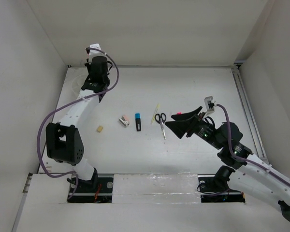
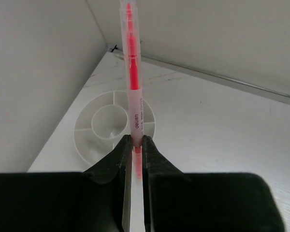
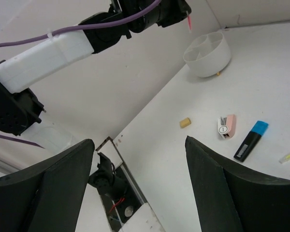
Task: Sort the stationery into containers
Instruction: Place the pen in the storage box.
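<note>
Pink pen (image 2: 134,96) clamped between left fingers (image 2: 111,166), jutting past tips | right fingers (image 3: 53,188) wide, empty

Left arm (image 1: 80,110): white moulded links, black rounded joint housing (image 1: 63,142) with small holes in face.
Right arm (image 1: 261,169): same build, white links, black joints; small green light (image 1: 204,135) at wrist.
Purple cable (image 1: 40,137): runs along each arm in loose loops; white tie (image 3: 49,35) binds it to link.
Left gripper (image 2: 135,141), right gripper (image 1: 169,119): matte black, broad wedge-shaped fingers tapering to tips.
White camera bracket (image 1: 210,102): one on each wrist.
Black base (image 1: 85,186): one under each arm.
</note>
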### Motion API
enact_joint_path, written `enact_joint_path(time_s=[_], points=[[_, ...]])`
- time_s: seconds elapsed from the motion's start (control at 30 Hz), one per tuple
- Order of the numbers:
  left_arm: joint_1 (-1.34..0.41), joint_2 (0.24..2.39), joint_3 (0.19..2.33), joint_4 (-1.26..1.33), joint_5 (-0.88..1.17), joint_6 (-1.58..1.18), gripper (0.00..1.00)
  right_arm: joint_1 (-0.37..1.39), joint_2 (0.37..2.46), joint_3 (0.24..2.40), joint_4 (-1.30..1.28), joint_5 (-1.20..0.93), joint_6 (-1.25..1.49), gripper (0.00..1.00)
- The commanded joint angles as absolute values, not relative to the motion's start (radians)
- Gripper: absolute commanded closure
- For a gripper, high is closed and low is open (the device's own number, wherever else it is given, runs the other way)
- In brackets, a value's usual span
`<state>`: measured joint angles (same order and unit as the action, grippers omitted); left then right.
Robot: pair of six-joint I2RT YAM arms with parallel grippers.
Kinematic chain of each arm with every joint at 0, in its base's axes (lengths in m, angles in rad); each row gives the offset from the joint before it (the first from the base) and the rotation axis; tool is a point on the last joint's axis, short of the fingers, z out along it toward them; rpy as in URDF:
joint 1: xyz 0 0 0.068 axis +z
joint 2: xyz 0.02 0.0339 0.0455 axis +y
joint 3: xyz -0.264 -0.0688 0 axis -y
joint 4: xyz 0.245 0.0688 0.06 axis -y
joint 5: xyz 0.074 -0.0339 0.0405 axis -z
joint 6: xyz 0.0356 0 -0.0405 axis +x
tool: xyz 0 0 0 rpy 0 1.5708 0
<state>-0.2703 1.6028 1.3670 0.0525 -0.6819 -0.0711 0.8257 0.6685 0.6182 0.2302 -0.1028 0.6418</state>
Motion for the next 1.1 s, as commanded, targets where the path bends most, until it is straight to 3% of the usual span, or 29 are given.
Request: enact_joint_path(time_s=[0.0, 0.17, 0.3, 1.07], points=[[-0.184, 1.548, 1.361, 0.204, -0.444, 0.083, 1.0, 0.822, 0.652, 0.6, 0.244, -0.114, 0.621, 0.18], [-0.023, 1.595, 1.391, 0.163, -0.107, 0.101, 1.0, 0.822, 0.652, 0.6, 0.244, -0.113, 0.621, 0.18], [0.005, 1.631, 1.391, 0.163, 0.032, 0.158, 1.0, 0.822, 0.67, 0.591, 0.244, -0.124, 0.621, 0.19], [0.037, 1.727, 1.273, 0.272, 0.231, 0.281, 1.0, 0.822, 0.721, 0.581, 0.244, -0.164, 0.612, 0.19]])
